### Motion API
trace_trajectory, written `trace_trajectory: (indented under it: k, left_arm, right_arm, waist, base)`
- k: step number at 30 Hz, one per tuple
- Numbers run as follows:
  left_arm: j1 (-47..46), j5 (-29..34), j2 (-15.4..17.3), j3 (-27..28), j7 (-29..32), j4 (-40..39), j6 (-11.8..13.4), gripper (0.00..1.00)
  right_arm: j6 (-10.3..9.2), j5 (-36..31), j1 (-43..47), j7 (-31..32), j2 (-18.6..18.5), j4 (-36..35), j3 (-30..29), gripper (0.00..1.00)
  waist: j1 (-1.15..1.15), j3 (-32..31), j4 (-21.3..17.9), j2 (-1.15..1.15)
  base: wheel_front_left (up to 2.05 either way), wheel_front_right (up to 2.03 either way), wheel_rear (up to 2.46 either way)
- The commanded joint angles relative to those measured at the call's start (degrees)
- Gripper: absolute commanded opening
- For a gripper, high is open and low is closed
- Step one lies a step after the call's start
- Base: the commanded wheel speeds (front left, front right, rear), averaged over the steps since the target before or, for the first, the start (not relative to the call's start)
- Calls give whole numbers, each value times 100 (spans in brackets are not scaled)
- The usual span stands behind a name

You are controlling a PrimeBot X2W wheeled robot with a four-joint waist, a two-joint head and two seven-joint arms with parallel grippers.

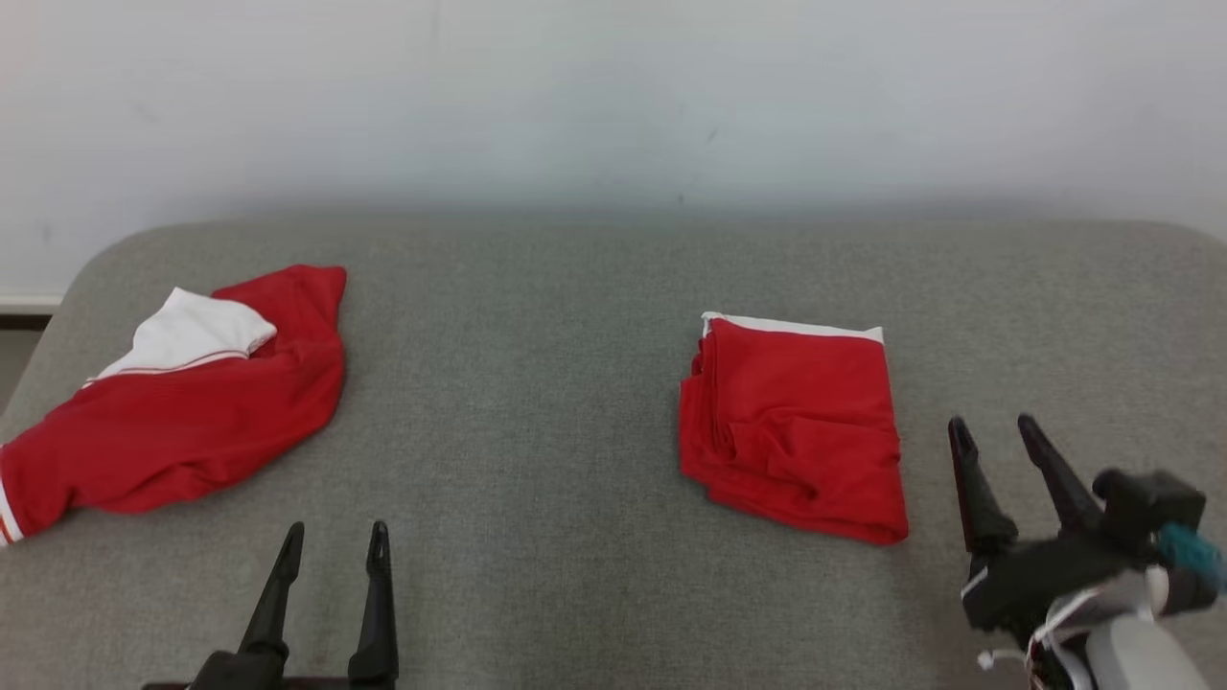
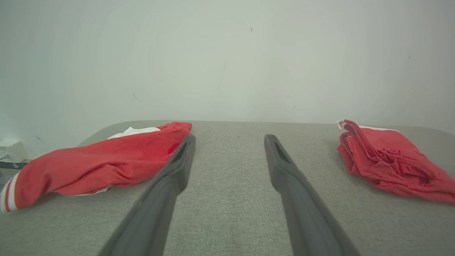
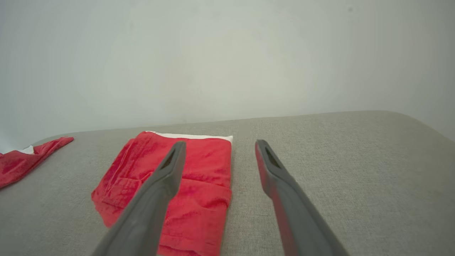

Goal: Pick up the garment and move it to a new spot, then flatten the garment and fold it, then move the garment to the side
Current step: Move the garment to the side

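Grippers first, nearest the lens. Left gripper (image 1: 337, 529) sits at btm left of head view. Its fingers point up the frame w/ jaws apart, holding nothing, over the bare grey padded surface (image 1: 537, 460). Right gripper (image 1: 992, 422) is at lower right, tilted a bit toward upper left, jaws also apart and empty. Its pale forearm (image 1: 1141, 652) and a black wrist w/ a teal bit fill the btm right corner. Its tips stand just right of the folded garment (image 1: 796, 426), not touching it.

That garment is red and folded into a rough rectangle right of centre. It has a white band along the far edge, stacked layers on its left side, and a rumpled near edge.

Loose garment (image 1: 182, 412) lies mid left, red w/ a white panel on top, crumpled. Its striped cuff (image 1: 8, 522) is at the left frame edge, well apart from the folded one.

Furthest back, a plain pale wall (image 1: 613, 96) runs across the top.
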Motion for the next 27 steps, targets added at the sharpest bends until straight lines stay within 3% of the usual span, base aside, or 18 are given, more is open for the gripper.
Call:
trace_trajectory:
  k: [1, 8, 15, 27]
  left_arm:
    - [-103, -40, -1, -40, -19, -6, 20, 100]
    - [-407, -195, -2, -296, -19, 98, 140, 100]
    - [-681, -308, -3, -463, -19, 175, 170, 100]
    - [-797, -324, -2, -480, -19, 222, 218, 100]
  right_arm:
    - [-14, 29, -131, 81, -57, 105, 2, 100]
    - [-14, 271, -1235, 748, -301, 1331, 171, 100]
    - [-14, 462, -1981, 956, -481, 2357, 451, 100]
    - [-14, 741, -2289, 988, -303, 3672, 954, 100]
  waist:
    - [-1, 163, 134, -1]
    - [-1, 522, 412, -1]
    - [-1, 812, 705, -1]
    - [-1, 928, 773, -1]
  base:
    - [0, 0, 0]
    - [0, 0, 0]
    - [0, 0, 0]
    - [0, 0, 0]
